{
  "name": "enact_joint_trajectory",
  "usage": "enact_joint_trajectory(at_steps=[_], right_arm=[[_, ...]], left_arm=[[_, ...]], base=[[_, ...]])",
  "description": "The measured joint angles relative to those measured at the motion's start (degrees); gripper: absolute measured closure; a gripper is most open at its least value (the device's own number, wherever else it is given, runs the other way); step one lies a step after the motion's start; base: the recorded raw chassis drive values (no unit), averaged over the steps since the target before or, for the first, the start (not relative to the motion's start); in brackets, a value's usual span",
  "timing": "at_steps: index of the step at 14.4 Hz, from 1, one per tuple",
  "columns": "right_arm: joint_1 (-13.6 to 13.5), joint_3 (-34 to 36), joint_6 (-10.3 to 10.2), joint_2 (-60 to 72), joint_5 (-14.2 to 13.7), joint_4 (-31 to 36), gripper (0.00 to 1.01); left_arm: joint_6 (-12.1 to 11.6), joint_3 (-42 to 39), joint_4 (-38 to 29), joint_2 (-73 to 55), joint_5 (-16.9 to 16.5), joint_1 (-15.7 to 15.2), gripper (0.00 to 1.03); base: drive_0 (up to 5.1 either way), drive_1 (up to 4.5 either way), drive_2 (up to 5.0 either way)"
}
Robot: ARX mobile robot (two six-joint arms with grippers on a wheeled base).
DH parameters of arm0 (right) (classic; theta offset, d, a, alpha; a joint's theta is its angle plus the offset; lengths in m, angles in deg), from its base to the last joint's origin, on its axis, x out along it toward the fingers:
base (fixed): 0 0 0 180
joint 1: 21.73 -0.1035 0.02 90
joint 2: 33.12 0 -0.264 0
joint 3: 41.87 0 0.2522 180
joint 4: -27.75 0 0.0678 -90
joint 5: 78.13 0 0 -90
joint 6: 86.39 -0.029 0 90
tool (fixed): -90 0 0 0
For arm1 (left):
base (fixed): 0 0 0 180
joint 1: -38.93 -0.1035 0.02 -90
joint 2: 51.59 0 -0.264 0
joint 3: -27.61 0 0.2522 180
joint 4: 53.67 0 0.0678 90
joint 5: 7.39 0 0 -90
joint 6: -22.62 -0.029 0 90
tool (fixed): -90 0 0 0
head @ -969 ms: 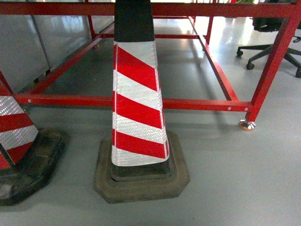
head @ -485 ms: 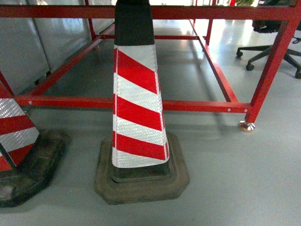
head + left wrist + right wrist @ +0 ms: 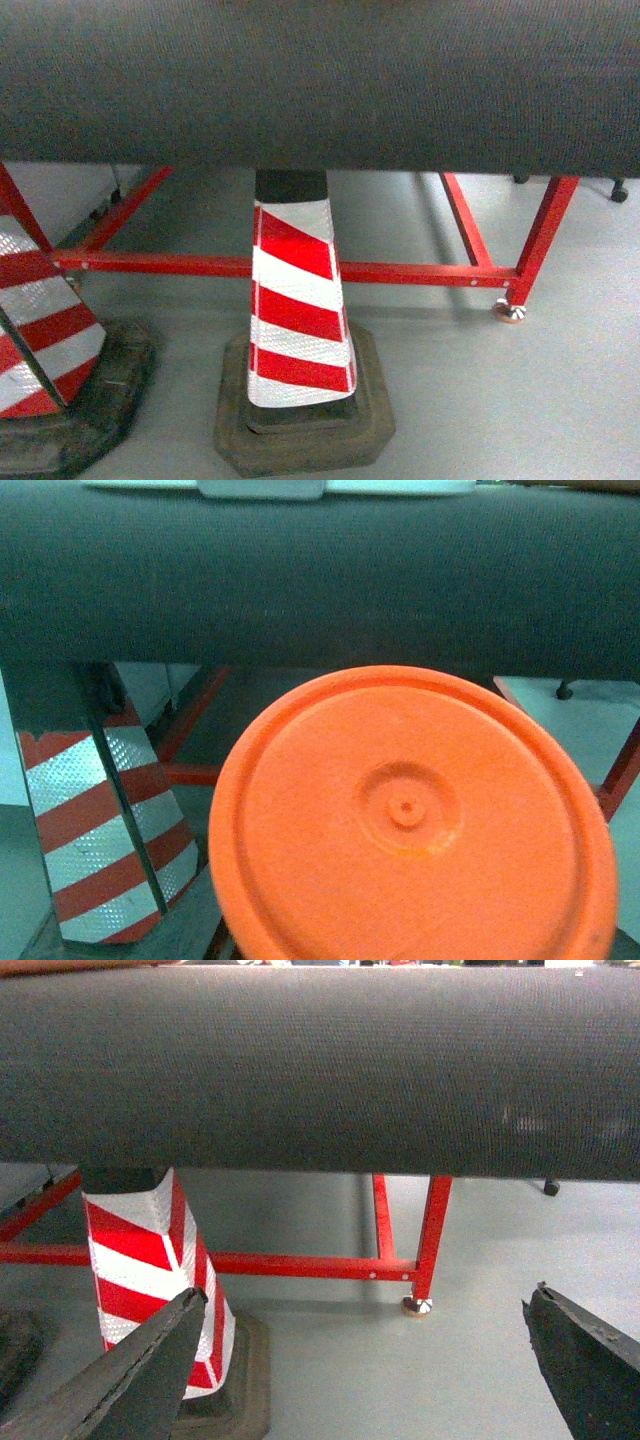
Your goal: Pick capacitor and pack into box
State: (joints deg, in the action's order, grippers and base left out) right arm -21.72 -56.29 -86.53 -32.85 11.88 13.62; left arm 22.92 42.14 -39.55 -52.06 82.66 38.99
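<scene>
Box point(image 3: 260, 488): only a thin white sliver with a pale grey tab shows. It sits at the very top edge of the left wrist view, above and behind the dark grey textured table edge point(image 3: 320, 570). Too little of it shows to tell more.

Left wrist view: a large round orange plastic disc point(image 3: 410, 820) with a raised ring and a small central dimple fills the lower centre, close to the lens. No fingers of the left claw show around it, but the claw is most likely holding something.

Right wrist view: the right gripper point(image 3: 367, 1295) stands wide. One dark finger is at the lower left, the other at the lower right, and the floor and part of the red table frame show between them. It holds nothing and hangs below the level of the table edge.

Head view:
- The table edge runs as a broad dark band across the whole upper half.
- Under it stands a red-and-white striped traffic cone point(image 3: 295, 310) with a black top, upright on a dark rubber base point(image 3: 305, 440).
- A second striped cone point(image 3: 40, 320) on a similar base is cut off at the left.
- Behind both cones runs a red metal table frame point(image 3: 400, 272). Its right leg ends in a round levelling foot point(image 3: 510, 312) on the grey floor point(image 3: 500, 400).
</scene>
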Motion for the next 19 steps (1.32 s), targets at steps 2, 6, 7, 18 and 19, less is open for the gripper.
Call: enact_joint_trajectory(at_steps=[2,6,7,18,19], right_arm=[[0.0,0.0,0.02,0.0,-0.04,0.11,0.03],[0.0,0.0,0.0,0.0,-0.07,0.09,0.03],[0.0,0.0,-0.04,0.0,-0.02,0.02,0.03],[0.0,0.0,0.0,0.0,0.0,-0.04,0.03],[0.0,0.0,0.0,0.0,-0.04,0.13,0.03]], left_arm=[[-0.26,0.0,0.0,0.0,-0.04,0.0,0.59],[-0.33,0.0,0.04,0.0,-0.07,0.0,0.59],[-0.33,0.0,0.02,0.0,-0.02,0.0,0.59],[-0.33,0.0,0.2,0.0,-0.02,0.0,0.59],[-0.33,0.0,-0.31,0.0,-0.02,0.0,0.59]], base=[[0.0,0.0,0.0],[0.0,0.0,0.0],[0.0,0.0,0.0],[0.0,0.0,0.0],[0.0,0.0,0.0]])
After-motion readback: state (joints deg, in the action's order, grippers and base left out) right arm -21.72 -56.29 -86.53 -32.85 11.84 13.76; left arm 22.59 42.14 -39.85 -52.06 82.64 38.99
